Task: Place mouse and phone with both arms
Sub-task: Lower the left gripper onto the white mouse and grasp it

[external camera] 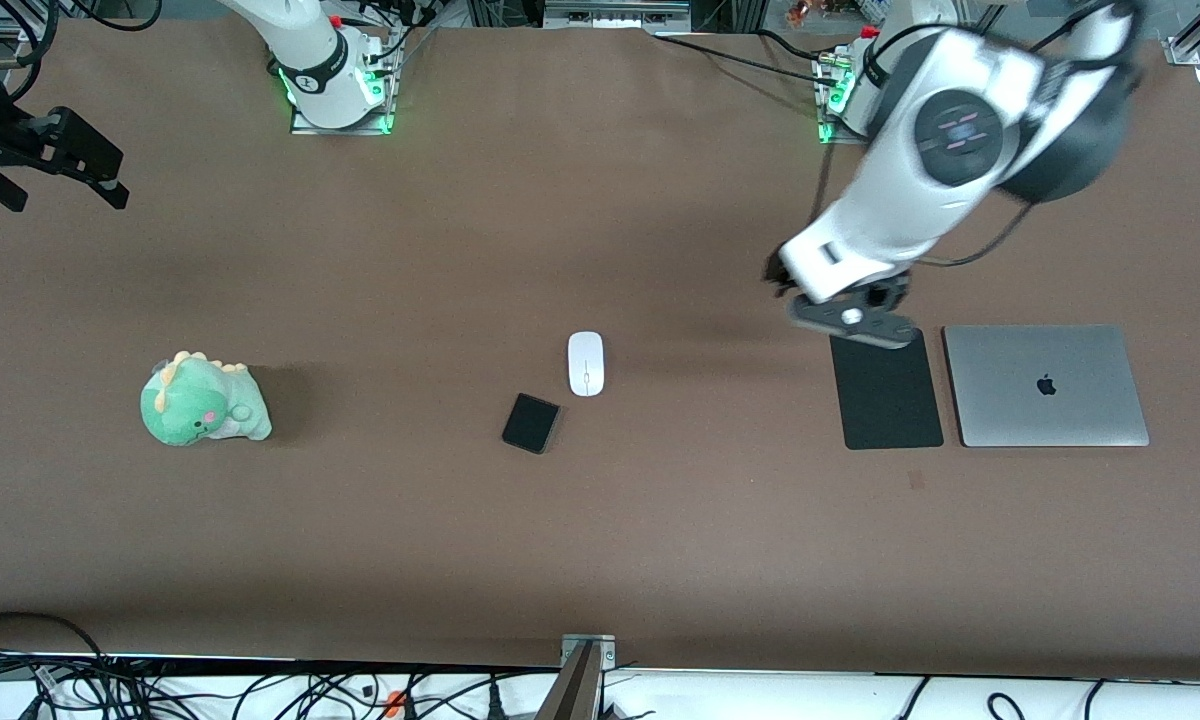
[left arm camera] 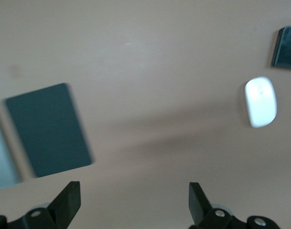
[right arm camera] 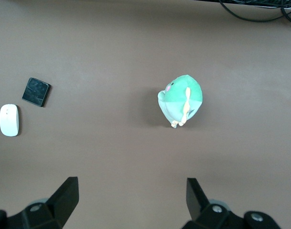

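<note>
Reaching for the mouse [external camera: 586,363] looks like the left arm's job: the left gripper [external camera: 853,315] hangs over the mouse pad's [external camera: 886,392] edge farthest from the front cam, fingers spread wide w/ nothing between them (left wrist view shows both fingertips [left arm camera: 69,200] well apart). From there the mouse lies toward the right arm's end of the table, w/ bare tabletop between. No obstacle on that line.

Mouse sits mid-table, long axis running roughly toward/away from the front cam. So a grip across its short width seems the natural one; judging by the left wrist view, the finger line already crosses the mouse's narrow side, little wrist turn needed.

Phone [external camera: 531,423] lies just beside the mouse, nearer the front cam and a bit toward the right arm's end, apart from it, not touching. It's turned slightly askew.

Right gripper [external camera: 55,160] is up near the right arm's end of the table, also spread open and empty, over bare table w/ the dino plush [external camera: 203,402] below in its view. It's farther from both items than the left; prob. waiting.

Looks: mouse is a small white glossy oval w/ thin grey centre line; smooth, likely slippery. Phone is a small flat black rectangle, rounded corners, shiny face; low profile, harder to pinch.

Laptop [external camera: 1046,385], closed, sits beside the pad.
</note>
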Controlling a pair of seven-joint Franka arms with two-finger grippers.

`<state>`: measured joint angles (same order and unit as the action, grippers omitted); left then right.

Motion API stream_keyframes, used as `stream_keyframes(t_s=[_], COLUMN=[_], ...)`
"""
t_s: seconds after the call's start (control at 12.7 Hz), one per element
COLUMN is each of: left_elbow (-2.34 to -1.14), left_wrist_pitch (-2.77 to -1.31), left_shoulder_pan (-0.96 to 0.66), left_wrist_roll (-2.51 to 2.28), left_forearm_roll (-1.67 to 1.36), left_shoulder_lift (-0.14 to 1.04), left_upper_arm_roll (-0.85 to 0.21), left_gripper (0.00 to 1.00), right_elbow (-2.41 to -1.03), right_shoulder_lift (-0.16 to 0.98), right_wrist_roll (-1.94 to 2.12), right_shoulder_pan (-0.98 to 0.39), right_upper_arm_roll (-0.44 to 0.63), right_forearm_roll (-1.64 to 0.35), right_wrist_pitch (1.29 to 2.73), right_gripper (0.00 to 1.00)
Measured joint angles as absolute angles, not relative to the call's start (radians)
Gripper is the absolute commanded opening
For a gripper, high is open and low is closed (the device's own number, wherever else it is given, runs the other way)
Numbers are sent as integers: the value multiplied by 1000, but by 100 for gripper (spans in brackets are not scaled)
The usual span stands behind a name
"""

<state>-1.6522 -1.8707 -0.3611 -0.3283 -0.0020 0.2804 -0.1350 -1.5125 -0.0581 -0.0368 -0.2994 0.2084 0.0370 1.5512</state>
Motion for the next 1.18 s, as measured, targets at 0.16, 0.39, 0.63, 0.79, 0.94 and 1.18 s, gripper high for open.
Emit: stream_keyframes(t_s=[0.16,0.39,0.63,0.79,0.94,1.18], left_elbow=[-1631,-1620,-1600,-1565,-1509,-1436], left_wrist_pitch=[-2017,-2298,-2468,-2488,-2490,-2490], left_shoulder_pan=[-439,-567,-659,-665,-675,-715], left_wrist_roll=[-488,-674,-807,-838,-853,-881], left_forearm_roll=[-2,-1,71,107,126,166], left_shoulder_lift=[382,555,718,774,814,874], left_upper_arm_roll=[-135,-133,-120,-116,-113,-84], left_gripper=[100,100,100,100,100,100], right_elbow=[-1512,-1512,-1512,-1512,-1512,-1512], right_shoulder_lift=[-58,-58,-58,-58,-58,-58], right_wrist_roll=[-37,-37,-37,-37,-36,-36], right_shoulder_pan=[-300,-300,-299,-300,-300,-300], right_upper_arm_roll=[208,208,208,208,208,208], right_forearm_roll=[37,37,37,37,37,38], right_wrist_pitch=[1551,1551,1551,1551,1551,1551], right_gripper=[100,100,100,100,100,100])
